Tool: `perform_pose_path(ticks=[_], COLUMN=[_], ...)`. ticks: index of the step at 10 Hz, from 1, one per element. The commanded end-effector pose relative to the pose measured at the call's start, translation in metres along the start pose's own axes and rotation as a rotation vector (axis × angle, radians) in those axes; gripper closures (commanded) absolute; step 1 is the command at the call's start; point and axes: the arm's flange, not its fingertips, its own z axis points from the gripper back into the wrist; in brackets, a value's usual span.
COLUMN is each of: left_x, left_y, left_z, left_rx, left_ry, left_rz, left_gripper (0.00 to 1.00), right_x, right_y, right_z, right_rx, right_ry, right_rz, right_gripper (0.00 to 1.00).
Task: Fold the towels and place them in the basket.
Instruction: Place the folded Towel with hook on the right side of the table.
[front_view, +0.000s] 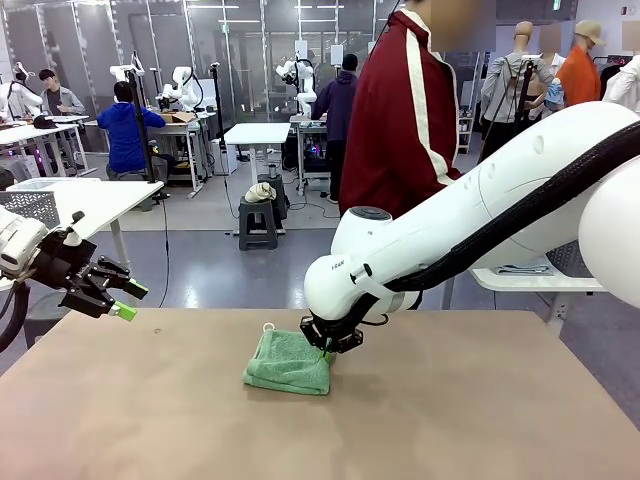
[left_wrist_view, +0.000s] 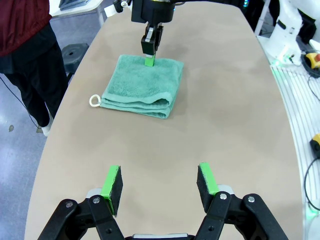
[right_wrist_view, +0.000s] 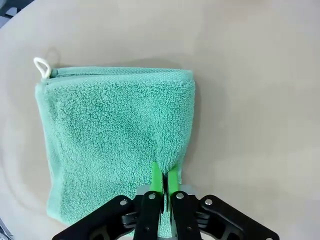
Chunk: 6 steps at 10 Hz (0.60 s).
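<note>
pinching 1 green towel (right_wrist_view: 110, 135), right gripper (right_wrist_view: 162, 174); left gripper (left_wrist_view: 159, 180) spread, empty.

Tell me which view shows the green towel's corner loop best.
Right wrist view: the white loop sits close and sharp at the corner of the green towel. The left wrist view shows it smaller but clear; in the front view it is a tiny speck.

Folded towel (front_view: 286, 363) lies mid-tabletop (front_view: 450, 420); right end effector (front_view: 329, 351) on its right edge, left end effector (front_view: 129, 300) well apart, leftward.
</note>
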Motion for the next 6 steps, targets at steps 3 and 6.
perform_pose_path(ticks=[3, 6], left_x=[0.0, 0.0], left_y=[-0.001, -0.001], left_z=[0.001, 0.001], left_rx=[-0.005, -0.005], left_ry=[0.008, 0.008], left_rz=[0.002, 0.002], left_gripper=[0.24, 0.24], right_x=[0.001, 0.006], right_y=[-0.016, -0.06], right_z=[-0.001, 0.013], right_rx=[-0.011, -0.032], right_ry=[0.046, 0.037], right_rz=[0.143, 0.282], right_gripper=[0.96, 0.96])
